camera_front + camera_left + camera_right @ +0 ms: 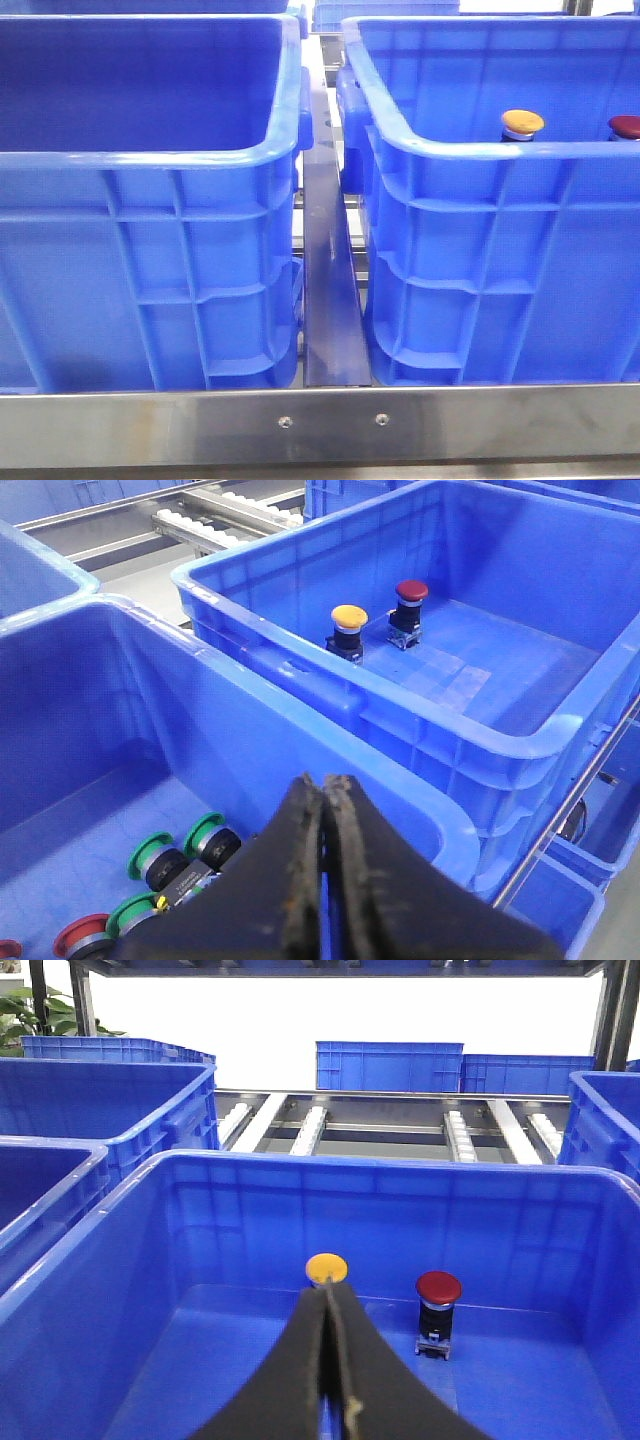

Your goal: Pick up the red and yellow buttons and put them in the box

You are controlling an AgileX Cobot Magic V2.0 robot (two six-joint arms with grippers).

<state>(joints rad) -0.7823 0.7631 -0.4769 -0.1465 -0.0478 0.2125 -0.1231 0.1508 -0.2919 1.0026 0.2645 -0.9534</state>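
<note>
Two look-alike blue crates stand side by side: a left crate and a right crate. The yellow button and the red button stand upright on the floor of the right crate, near its far wall. Neither gripper shows in the front view. My left gripper is shut and empty, above the left crate, apart from the yellow button and red button. My right gripper is shut and empty over the right crate, in line with the yellow button; the red button stands beside it.
The left crate holds several green-ringed buttons and a red-ringed one. A metal rail runs between the crates and a steel bar crosses the front. A roller conveyor and more blue crates lie behind.
</note>
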